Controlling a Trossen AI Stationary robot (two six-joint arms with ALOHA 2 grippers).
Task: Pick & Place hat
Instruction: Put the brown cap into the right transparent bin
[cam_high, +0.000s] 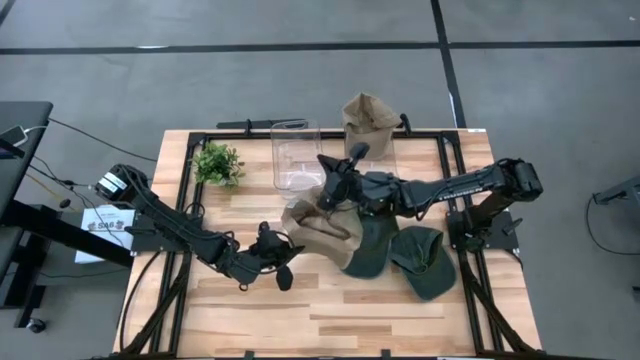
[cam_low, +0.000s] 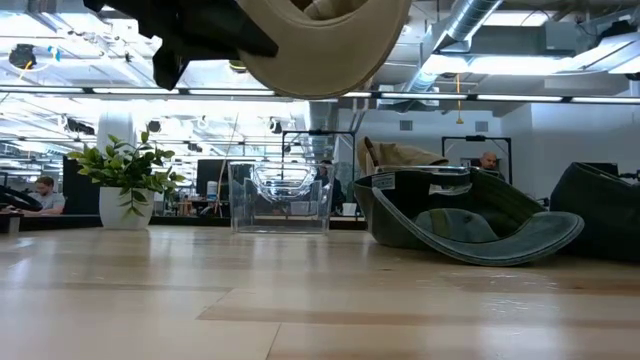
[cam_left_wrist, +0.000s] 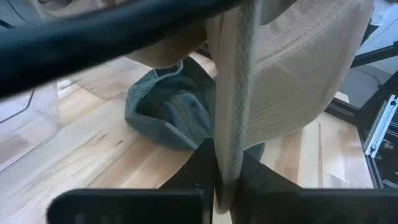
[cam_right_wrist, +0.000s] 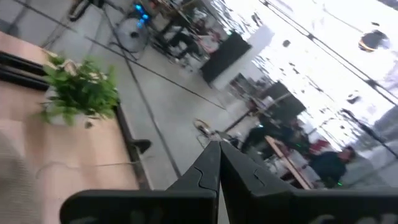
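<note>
- Hat pickup is looking done to me: the tan hat (cam_high: 312, 222) is hanging off the table just left of centre in the high view, and in the low view it's floating along the top edge with clear air under it.
- Left gripper (cam_left_wrist: 225, 186) is pinching the tan hat's brim between closed fingers; the left wrist view is showing the fabric edge running straight down into the jaws.
- Right gripper (cam_high: 328, 195) is sitting at the hat's upper edge, mid-frame in the high view. Its own camera is showing the fingers pressed together with nothing visible between them, so I can't say whether it's really helping carry.
- Two dark green hats (cam_high: 400, 252) are lying on the wooden table (cam_high: 380, 320) at centre right, still waiting.
- One tan hat (cam_high: 368, 115) is already sitting at the top centre edge, beside the clear bin (cam_high: 296, 152).
- My guess: this one is mid-carry, the placing part isn't done yet, and where it's meant to land isn't obvious from here.
- Little potted plant (cam_high: 217, 163) is just chilling at upper left, out of the way.
</note>
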